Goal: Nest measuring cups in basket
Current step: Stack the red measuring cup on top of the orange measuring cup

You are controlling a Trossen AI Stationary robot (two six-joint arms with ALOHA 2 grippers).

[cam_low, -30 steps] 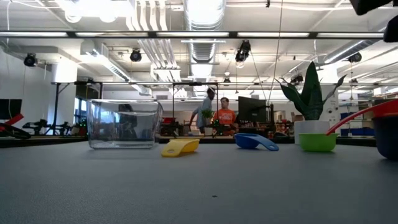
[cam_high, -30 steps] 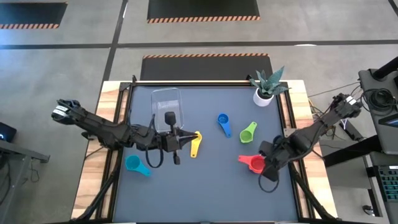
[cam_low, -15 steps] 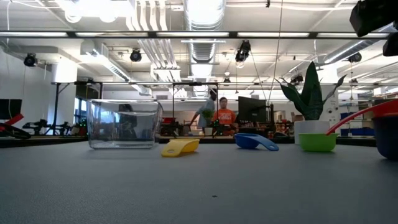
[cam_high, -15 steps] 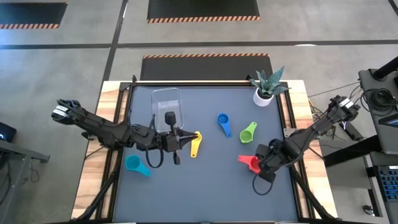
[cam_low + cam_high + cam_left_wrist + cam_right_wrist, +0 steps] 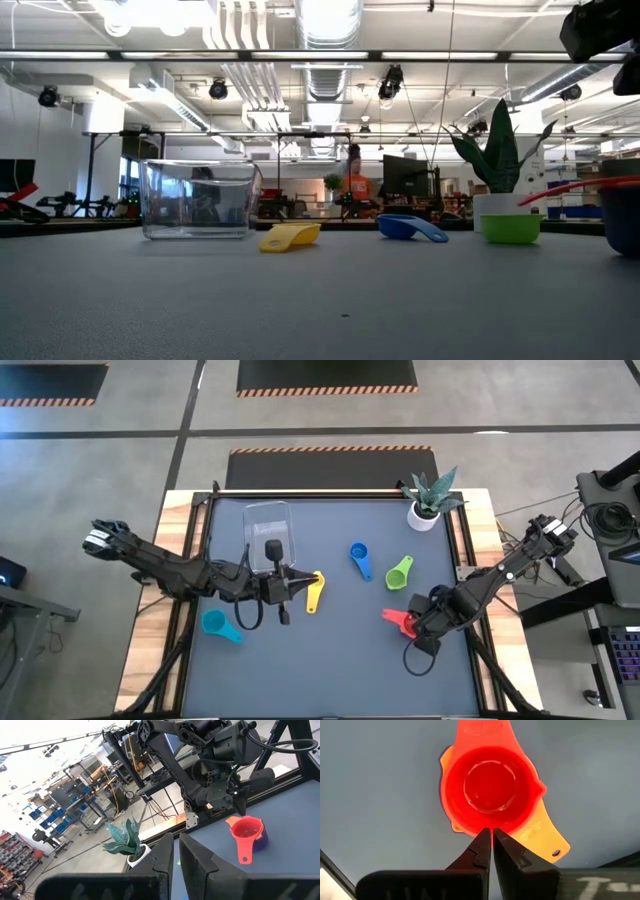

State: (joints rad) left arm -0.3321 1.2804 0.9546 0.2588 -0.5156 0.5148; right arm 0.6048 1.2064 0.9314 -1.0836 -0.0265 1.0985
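A red measuring cup (image 5: 490, 787) sits nested in an orange one (image 5: 547, 837) at the table's right near side, and a darker cup (image 5: 263, 839) shows under them. My right gripper (image 5: 491, 836) points down over the red cup's near rim, shut. My left gripper (image 5: 175, 852) stands shut and level, holding nothing, beside the clear basket (image 5: 268, 530), above the table. Yellow (image 5: 315, 591), blue (image 5: 360, 559), green (image 5: 400, 572) and teal (image 5: 216, 624) cups lie singly on the mat. My right gripper comes from above, pointing down. Its shut fingertips (image 5: 485, 842) stand at the red cup's rim (image 5: 490, 826), on the side away from the red handle. Whether they touch the rim I cannot tell. The cup rests upright in the orange one.
A white pot with a plant (image 5: 426, 512) stands at the far right corner. The basket stands at the far left of the mat, with my left arm (image 5: 160, 565) reaching in beside it. Free mat lies in the near middle.
My right gripper has come down toward the red cup, staying shut. It now covers more of the cup in the high view. The red cup has tipped flatter into the stack; the other cups have kept their places.
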